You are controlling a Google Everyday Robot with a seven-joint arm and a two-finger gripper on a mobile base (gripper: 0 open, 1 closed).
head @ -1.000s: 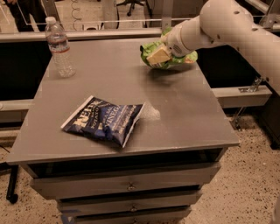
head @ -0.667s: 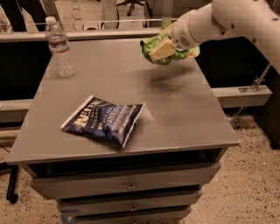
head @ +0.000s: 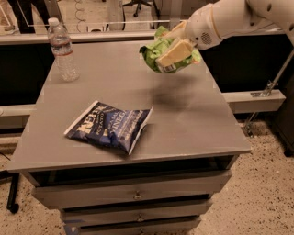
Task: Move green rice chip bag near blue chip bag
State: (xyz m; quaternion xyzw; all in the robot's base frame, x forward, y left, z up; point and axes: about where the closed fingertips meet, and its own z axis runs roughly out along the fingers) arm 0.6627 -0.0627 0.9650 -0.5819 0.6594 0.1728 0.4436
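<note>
Nearest me, the front of the grey desk shows stacked drawers, each with a small knob at its centre, standing on a speckled floor. On the near-left part of the desk top lies the blue chip bag, flat, white lettering facing up, one corner pointing toward the right; nothing touches it. Further back and to the right, a dark soft shadow sits on the bare top. Above that shadow hangs the green rice chip bag, crumpled, held clear of the surface and well apart from the blue chip bag, toward the far-right side of the desk. The claw is clamped on it: one cream-coloured finger lies diagonally across the front of the bag, the green foil bulging out around it. The white arm reaches in from the upper right, over the desk's right edge. At the far-left corner stands a clear water bottle, upright, white cap on, well apart from both bags. Beyond the desk, the base of a rolling chair is visible on the floor.
</note>
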